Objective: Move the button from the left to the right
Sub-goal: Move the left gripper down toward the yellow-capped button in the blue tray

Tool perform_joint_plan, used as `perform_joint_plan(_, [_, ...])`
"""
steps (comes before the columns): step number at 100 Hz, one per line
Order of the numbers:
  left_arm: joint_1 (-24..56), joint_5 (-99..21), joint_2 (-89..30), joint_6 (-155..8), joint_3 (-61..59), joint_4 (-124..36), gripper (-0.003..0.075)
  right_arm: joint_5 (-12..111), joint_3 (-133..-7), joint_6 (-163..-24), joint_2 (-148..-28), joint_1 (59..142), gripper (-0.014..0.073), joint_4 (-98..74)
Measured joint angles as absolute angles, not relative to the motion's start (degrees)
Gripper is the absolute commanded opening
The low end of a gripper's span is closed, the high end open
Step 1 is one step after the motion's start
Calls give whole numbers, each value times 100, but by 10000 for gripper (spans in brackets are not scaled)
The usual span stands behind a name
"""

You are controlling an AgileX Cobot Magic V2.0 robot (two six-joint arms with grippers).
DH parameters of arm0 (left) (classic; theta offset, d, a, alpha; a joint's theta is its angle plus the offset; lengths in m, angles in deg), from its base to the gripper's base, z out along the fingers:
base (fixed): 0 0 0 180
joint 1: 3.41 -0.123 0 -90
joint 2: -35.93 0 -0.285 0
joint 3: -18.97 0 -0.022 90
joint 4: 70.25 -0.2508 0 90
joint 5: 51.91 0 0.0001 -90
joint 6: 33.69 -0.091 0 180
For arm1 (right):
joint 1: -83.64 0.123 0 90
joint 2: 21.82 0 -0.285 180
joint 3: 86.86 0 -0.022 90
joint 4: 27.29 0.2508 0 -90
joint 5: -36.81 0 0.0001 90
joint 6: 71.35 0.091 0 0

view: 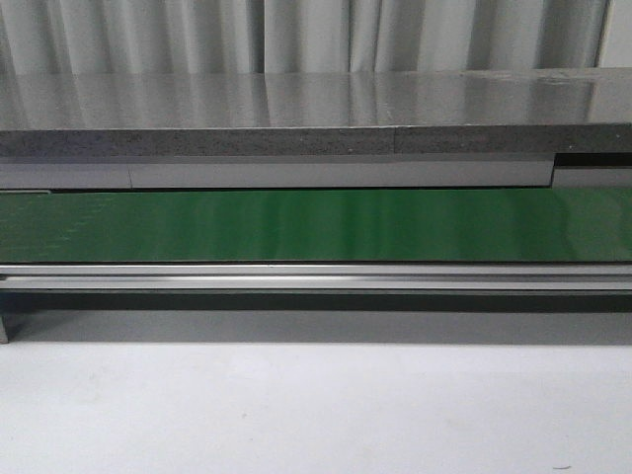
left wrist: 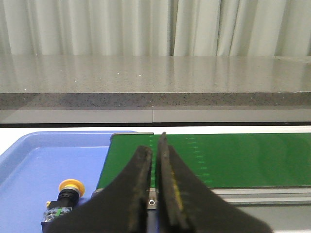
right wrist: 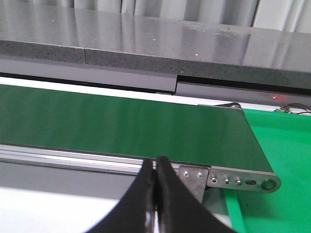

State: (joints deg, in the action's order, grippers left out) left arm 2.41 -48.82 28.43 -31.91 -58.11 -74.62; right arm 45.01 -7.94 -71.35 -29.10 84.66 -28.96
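Pale curtains behind, the button (left wrist: 68, 193) lies in a blue tray (left wrist: 29, 160), light and rigid, best pinched at its black body; both tools (left wrist: 154, 151) (right wrist: 156, 162) are closed, empty.

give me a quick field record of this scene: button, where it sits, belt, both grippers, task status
button: yellow-orange head, black body
location: lying in the blue tray, beside the belt's end
conveyor belt: green, nothing on it in any view
left gripper: shut, holding nothing, apart from the button
right gripper: shut, holding nothing, near the belt's other end
green surface: past that end of the belt
task status: not started, button untouched in the tray
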Motion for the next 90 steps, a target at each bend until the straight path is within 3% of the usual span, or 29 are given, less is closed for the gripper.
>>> perform_joint_plan(50, [241, -4793, 2843, -3191, -5787, -7329, 5, 4501, -794, -7135, -2910, 8466, -68, -2896])
perform_joint_plan(90, [241, -2558, 2180, -3191, -3803, -7293, 5, 4501, -794, -7135, -2910, 8466, -68, -2896])
